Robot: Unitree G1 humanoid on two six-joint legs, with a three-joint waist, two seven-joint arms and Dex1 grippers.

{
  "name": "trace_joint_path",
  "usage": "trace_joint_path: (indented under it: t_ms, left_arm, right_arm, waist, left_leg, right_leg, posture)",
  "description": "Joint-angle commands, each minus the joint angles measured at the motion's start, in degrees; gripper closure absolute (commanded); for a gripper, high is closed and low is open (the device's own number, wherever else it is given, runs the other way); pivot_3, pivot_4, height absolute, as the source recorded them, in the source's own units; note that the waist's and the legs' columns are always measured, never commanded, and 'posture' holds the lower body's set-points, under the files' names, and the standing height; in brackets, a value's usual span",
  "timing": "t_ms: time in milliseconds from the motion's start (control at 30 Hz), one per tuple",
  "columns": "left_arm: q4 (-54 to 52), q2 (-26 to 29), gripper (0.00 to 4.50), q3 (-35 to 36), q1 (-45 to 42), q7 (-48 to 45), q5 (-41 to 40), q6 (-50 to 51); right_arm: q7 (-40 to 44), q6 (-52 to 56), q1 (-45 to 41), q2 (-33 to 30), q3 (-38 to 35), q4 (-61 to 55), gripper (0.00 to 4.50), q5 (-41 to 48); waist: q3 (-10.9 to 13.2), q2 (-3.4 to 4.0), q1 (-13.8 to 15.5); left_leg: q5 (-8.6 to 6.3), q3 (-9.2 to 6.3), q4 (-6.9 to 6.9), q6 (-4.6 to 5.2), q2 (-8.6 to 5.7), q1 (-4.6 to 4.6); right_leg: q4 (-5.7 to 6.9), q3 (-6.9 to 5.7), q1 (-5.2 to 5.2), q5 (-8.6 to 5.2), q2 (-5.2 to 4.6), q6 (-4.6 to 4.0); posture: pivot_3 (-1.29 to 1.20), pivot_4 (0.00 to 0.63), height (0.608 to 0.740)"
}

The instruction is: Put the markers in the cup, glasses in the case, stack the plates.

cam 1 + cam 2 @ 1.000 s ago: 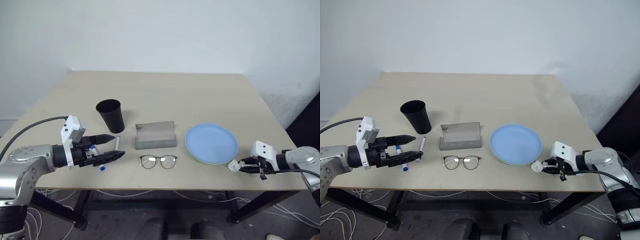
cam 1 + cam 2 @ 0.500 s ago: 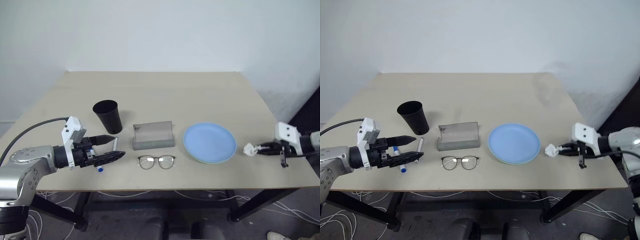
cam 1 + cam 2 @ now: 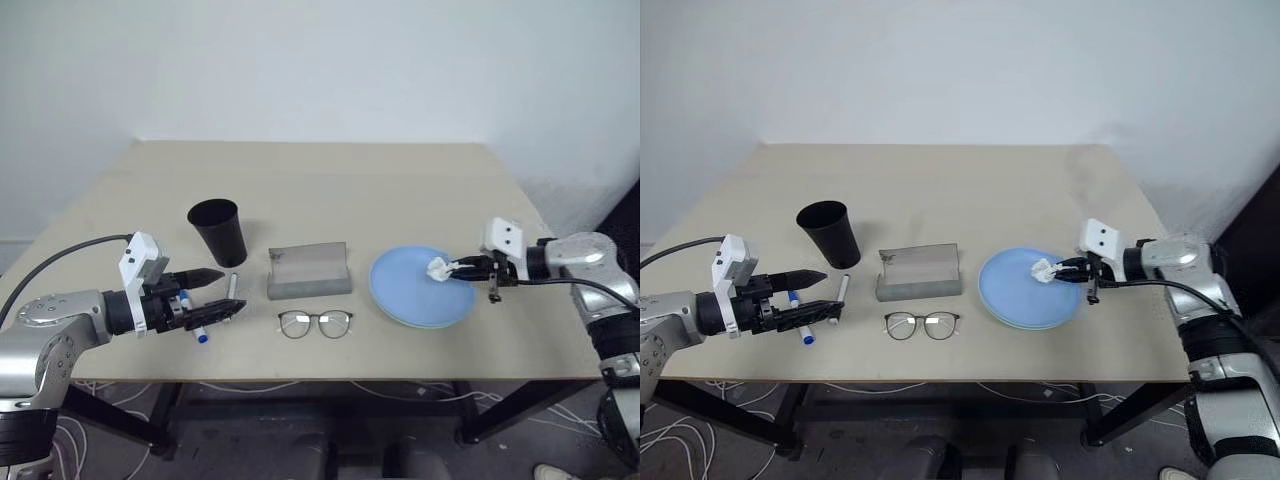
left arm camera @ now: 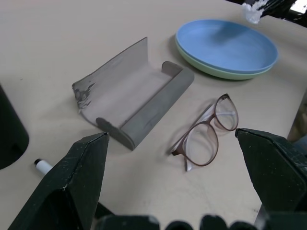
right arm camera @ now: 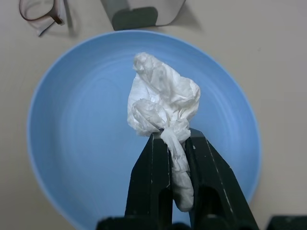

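Observation:
My right gripper (image 3: 458, 267) is shut on a crumpled white tissue (image 5: 160, 103) and holds it just above the light blue plate (image 3: 415, 290). That plate rests on the pale green plate (image 4: 211, 72). The grey case (image 3: 310, 271) lies open at mid-table, and the glasses (image 3: 316, 323) lie in front of it. Left of the case stands the black cup (image 3: 220, 230). My left gripper (image 3: 233, 290) is open and low over the two markers. The slim marker (image 3: 232, 285) lies between its fingertips. The blue-capped marker (image 3: 203, 337) is partly hidden under the lower finger.
The tan table's front edge (image 3: 330, 378) runs close in front of the glasses and my left gripper. Its far half (image 3: 330, 190) is bare. Cables lie on the floor under the table.
My right gripper has risen from the table's front right edge and carried the tissue left to above the blue plate. The left gripper has stayed where it was, open.

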Motion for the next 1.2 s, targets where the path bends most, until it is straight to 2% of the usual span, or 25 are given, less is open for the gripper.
trace_joint_path:
  t_ms: [33,67,167,333,500,733,1000,1200]
  left_arm:
    - [-0.5,0.23,0.0,0.36,-1.18,0.65,0.54,-0.96]
    - [-0.46,0.2,0.0,0.38,-1.18,0.69,0.62,-0.97]
    - [-0.6,-0.01,0.0,0.14,-1.15,0.85,0.78,-0.9]
    - [-0.07,-0.34,0.0,-0.54,-2.04,0.91,0.76,-0.72]
    - [2.99,-0.61,0.0,-1.02,-4.66,0.88,1.34,-1.68]
    - [6.47,-1.02,0.0,-4.66,-8.56,-0.99,4.2,-4.81]
    - [12.14,-2.02,0.0,-15.43,-16.09,-7.48,10.13,-9.48]
    - [17.77,-4.87,0.0,-23.83,-23.47,-14.16,15.41,-14.62]
  right_arm:
    - [-3.27,-1.1,-1.62,1.14,-0.07,2.54,4.16,-1.95]
    - [-3.55,-1.19,-1.68,1.37,0.01,2.97,4.16,-2.23]
    - [-3.65,0.01,-1.84,2.31,-0.2,2.97,3.52,-1.9]
    - [-2.86,2.18,-1.33,2.06,-1.02,1.27,1.85,-0.65]
    - [0.56,3.82,0.43,-0.84,-3.12,-3.78,0.05,2.27]
    - [1.35,5.03,0.75,-3.66,-5.93,-8.21,0.02,5.05]
    - [1.54,7.23,1.81,-3.39,-6.16,-12.98,0.02,6.99]
    - [0.42,8.22,3.68,-2.78,-6.12,-15.34,0.02,7.35]
  waist:
    - [0.0,0.0,0.03]
    - [0.0,0.0,0.09]
    - [0.0,0.0,0.1]
    - [0.0,0.0,-0.01]
    - [0.0,0.0,0.02]
    - [0.0,0.0,0.0]
    - [0.0,-0.01,0.27]
    - [-0.01,-0.03,0.47]
  left_leg:
    - [0.0,0.0,0.0,0.0,-0.01,0.0]
    - [0.0,0.0,0.0,0.0,-0.01,0.0]
    - [0.0,0.0,0.0,0.0,-0.02,0.0]
    - [0.01,0.0,0.01,0.0,-0.01,0.01]
    - [0.01,0.0,0.05,0.0,-0.01,0.01]
    - [0.01,0.01,0.06,0.01,0.0,0.01]
    - [0.01,0.01,0.09,0.01,0.0,0.0]
    - [0.0,0.02,0.13,0.03,-0.01,-0.01]
  right_leg:
    - [0.0,0.01,0.0,0.01,0.0,0.0]
    - [0.01,0.0,0.01,0.01,0.0,0.0]
    - [0.01,0.0,0.0,0.01,0.01,-0.01]
    - [0.04,0.01,0.0,0.01,0.05,-0.01]
    - [0.05,0.01,0.03,0.02,0.08,-0.01]
    - [0.06,0.02,0.03,0.02,0.09,-0.01]
    - [0.06,0.01,0.03,0.02,0.08,-0.01]
    - [0.06,0.01,0.06,0.02,0.09,0.0]
  posture:
    - [0.0,0.0,0.701]
    - [0.0,0.0,0.701]
    - [0.0,0.0,0.701]
    - [0.0,0.0,0.701]
    - [0.0,0.0,0.701]
    - [0.0,0.0,0.701]
    - [0.0,0.0,0.701]
    - [0.0,0.0,0.701]
